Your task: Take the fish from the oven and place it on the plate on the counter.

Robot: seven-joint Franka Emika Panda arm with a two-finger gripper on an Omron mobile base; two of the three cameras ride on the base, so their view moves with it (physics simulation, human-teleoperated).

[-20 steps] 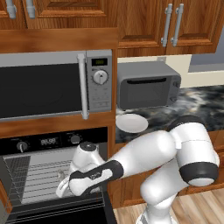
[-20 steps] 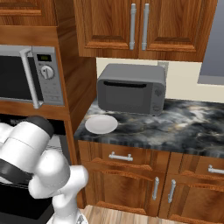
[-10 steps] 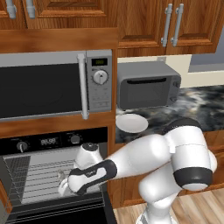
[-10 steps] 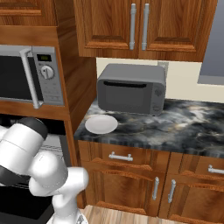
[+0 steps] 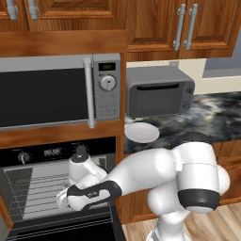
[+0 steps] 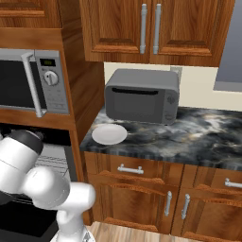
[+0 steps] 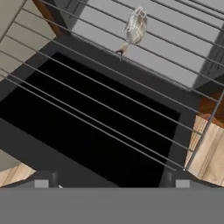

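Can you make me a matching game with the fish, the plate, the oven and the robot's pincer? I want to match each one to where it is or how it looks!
Things:
1. fish
2. plate
3. oven
4. pincer

Places or states:
A. sitting on the dark marbled counter, bare
B. door down, wire racks showing
C. lying on a wire rack
D. open, holding nothing

Pairs: 1-C, 2-A, 3-B, 4-D
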